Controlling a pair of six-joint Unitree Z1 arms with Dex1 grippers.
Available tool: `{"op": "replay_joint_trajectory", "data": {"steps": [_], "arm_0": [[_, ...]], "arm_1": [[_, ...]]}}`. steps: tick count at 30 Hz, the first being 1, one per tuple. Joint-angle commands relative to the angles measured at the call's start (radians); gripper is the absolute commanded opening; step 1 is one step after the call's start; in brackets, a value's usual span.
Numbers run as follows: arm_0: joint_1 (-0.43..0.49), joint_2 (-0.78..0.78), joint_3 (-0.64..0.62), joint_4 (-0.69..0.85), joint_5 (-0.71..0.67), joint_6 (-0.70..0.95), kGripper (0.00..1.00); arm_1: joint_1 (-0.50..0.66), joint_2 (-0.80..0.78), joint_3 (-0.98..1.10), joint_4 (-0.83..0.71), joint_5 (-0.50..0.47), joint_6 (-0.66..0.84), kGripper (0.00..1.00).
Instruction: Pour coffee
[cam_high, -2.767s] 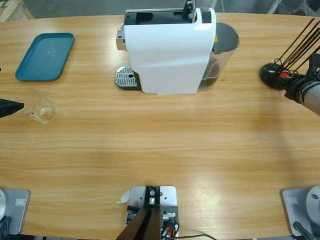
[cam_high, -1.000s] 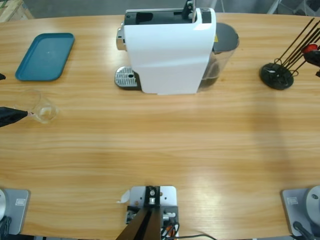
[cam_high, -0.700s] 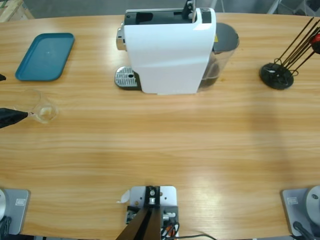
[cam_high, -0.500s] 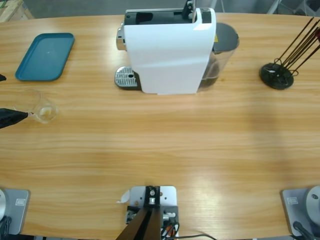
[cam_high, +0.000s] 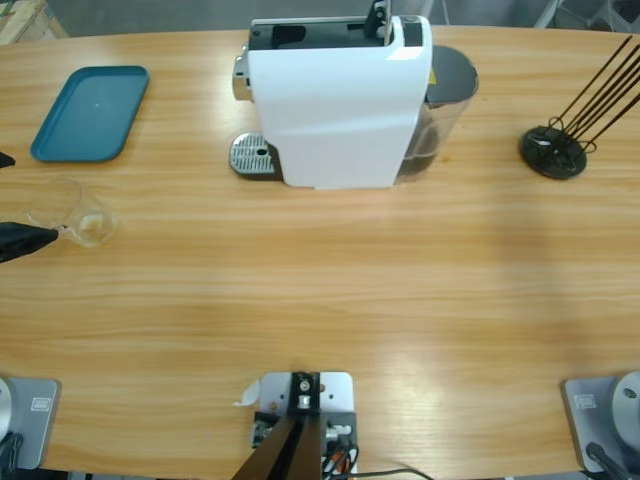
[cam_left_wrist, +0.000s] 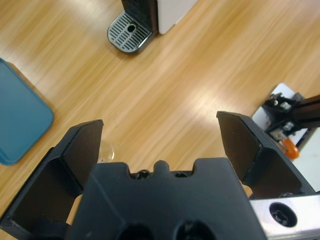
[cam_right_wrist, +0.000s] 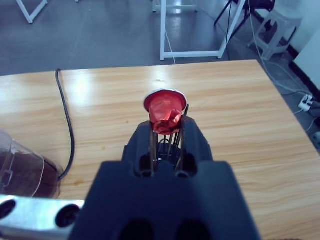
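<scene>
Preparation, not pouring, looks like the step in hand; no coffee shows anywhere yet, neither in a cup nor under the spout. At far left of the wooden table (cam_high: 350, 290) lies a teal tray (cam_high: 90, 112), bare. Just below it in the high view stands a small clear glass (cam_high: 85, 215), upright and apparently empty. The left gripper (cam_left_wrist: 160, 122) sits at that edge with its jaws spread wide; one black jaw tip looks to touch the glass's near side, though nothing is gripped. Its wrist view shows only a sliver of the glass beside one jaw.

Toward the middle stands the white coffee machine (cam_high: 340, 100); its round drip grate (cam_high: 253, 155) is vacant.

At right, a black capsule rack (cam_high: 553, 152) with thin rods stands well apart from the machine. The right gripper (cam_right_wrist: 166, 127) is out of the high view; its wrist view shows the jaws closed on a small red capsule (cam_right_wrist: 165, 107), held up over the table. A clear container with something brown shows at that view's lower left; I cannot tell what it is.

Next, by my judgement: the capsule must go into the machine's top, needing careful alignment; the left jaws must close on the glass and set it on the grate.
</scene>
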Motion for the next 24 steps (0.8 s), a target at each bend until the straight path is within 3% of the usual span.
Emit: {"op": "replay_joint_trajectory", "data": {"steps": [1,6,8,12,16,24], "arm_0": [[-0.009,-0.005,0.04,-0.02,-0.019,-0.012,0.987],[-0.009,-0.01,0.054,-0.031,-0.019,-0.015,0.987],[-0.009,-0.008,0.057,-0.035,-0.021,-0.016,0.987],[-0.012,-0.018,0.057,-0.04,-0.022,-0.018,0.987],[-0.024,-0.038,0.067,-0.039,-0.021,-0.024,0.987],[-0.028,-0.066,0.071,-0.018,-0.013,-0.026,0.987]], "arm_1": [[0.078,-0.074,-0.074,0.085,-0.008,-0.044,0.098],[0.193,-0.188,-0.075,0.185,0.181,-0.106,0.096],[0.211,-0.229,-0.071,0.21,0.308,-0.16,0.0],[0.226,-0.255,-0.049,0.211,0.49,-0.233,0.0],[0.275,-0.215,-0.049,0.197,0.553,-0.263,0.0],[0.472,-0.042,-0.13,0.159,0.59,-0.303,0.0]]}}
